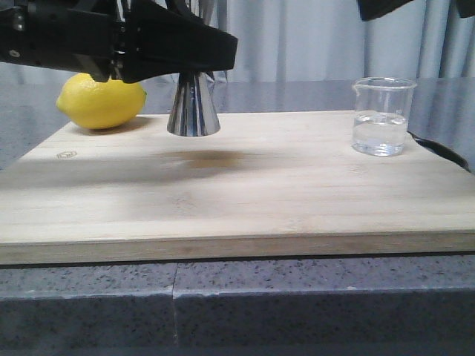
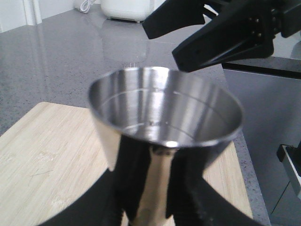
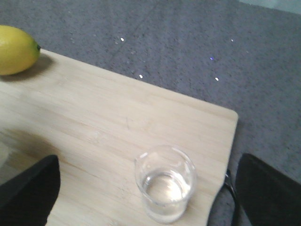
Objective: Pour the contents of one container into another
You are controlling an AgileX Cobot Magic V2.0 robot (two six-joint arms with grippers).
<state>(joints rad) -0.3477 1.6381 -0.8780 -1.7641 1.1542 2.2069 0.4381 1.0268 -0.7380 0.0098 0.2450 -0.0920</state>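
Note:
The steel jigger [image 1: 193, 105] is gripped at its narrow waist by my left gripper [image 1: 174, 52], which is shut on it. The lower cone shows in the front view, and a separate shadow on the board suggests it hangs just above the wood. In the left wrist view the jigger's [image 2: 164, 117] upper cup looks empty, with the left gripper [image 2: 160, 197] below it. The glass beaker [image 1: 382, 116], partly filled with clear liquid, stands at the board's right end. My right gripper [image 3: 148, 193] hovers open above the beaker [image 3: 165, 186], its fingers [image 3: 28, 190] wide apart on either side.
A yellow lemon [image 1: 100, 101] lies at the back left of the wooden cutting board [image 1: 237, 200], close behind the jigger. The board rests on a grey speckled counter [image 1: 297, 297]. A dark cable [image 1: 441, 148] runs past the board's right edge.

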